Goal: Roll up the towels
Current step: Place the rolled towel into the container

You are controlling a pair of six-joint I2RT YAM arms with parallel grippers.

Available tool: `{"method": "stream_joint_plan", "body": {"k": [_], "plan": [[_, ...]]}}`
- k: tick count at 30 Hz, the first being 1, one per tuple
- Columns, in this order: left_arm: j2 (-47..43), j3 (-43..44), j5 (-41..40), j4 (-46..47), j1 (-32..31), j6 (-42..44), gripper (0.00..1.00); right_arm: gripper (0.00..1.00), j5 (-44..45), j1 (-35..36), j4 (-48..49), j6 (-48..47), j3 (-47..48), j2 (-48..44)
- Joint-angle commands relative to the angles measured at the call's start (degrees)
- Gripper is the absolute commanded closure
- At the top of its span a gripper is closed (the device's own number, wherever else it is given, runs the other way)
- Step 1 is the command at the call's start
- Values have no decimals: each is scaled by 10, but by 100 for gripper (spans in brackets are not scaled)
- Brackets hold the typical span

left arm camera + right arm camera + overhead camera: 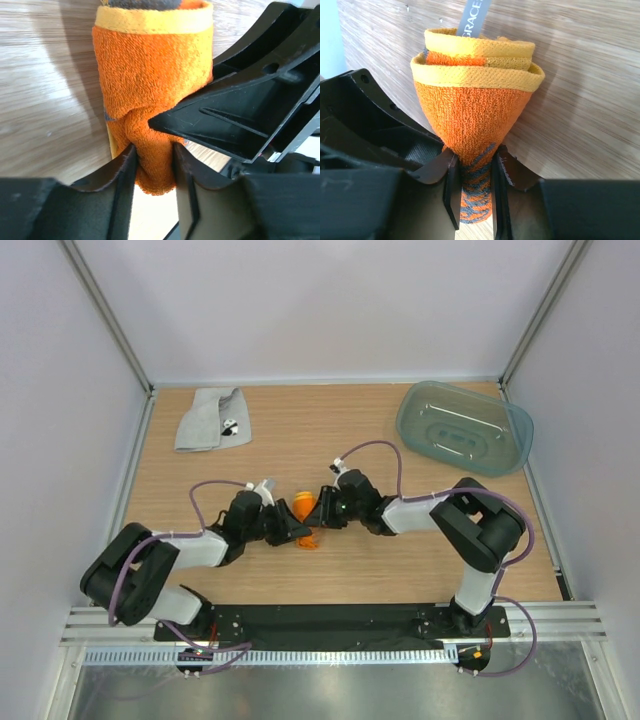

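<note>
An orange towel (305, 506) with a yellow hem, rolled into a short cylinder, lies mid-table between my two grippers. The left gripper (298, 531) is opening at the roll's lower end, its two fingers letting go of the orange towel (152, 90) at the left gripper's tips (154, 160). From the other side, the right gripper (322, 507) is shut on the orange towel (476, 107), squeezing its grey-striped end between the right gripper's tips (475, 175). A grey label sticks out of the roll's top. The light grey towel (212, 418) lies loosely folded at the far left.
A translucent blue-green tub (464, 427) stands at the back right. White walls and metal frame posts close in the table on three sides. The black body of the right gripper (250, 110) crowds the left wrist view.
</note>
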Motion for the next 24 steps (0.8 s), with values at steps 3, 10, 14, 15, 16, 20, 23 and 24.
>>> {"method": "stream_joint_plan", "body": {"k": [3,10,14,15,16,20,23,24], "plan": [[-80,21,-20,-195,-1,65,54,88,24,-5,-76,-28,52,-9],[-253,110,-62,-415,-4,119,44,90,-4,-84,-170,-68,118,-93],[-318,161,-106,-530,-5,147,43,90,-24,-139,-253,-95,190,-127],[-328,165,-108,-536,-5,145,43,90,-26,-164,-268,-101,203,-133],[-337,169,-108,-543,-5,144,43,90,-30,-180,-288,-111,215,-136],[-370,222,-145,-620,-5,152,43,90,-68,-276,-325,-119,283,-131],[-386,269,-167,-682,-5,156,46,91,-108,-361,-355,-127,327,-110],[-389,282,-183,-717,-5,159,47,92,-129,-381,-357,-127,335,-94]]}}
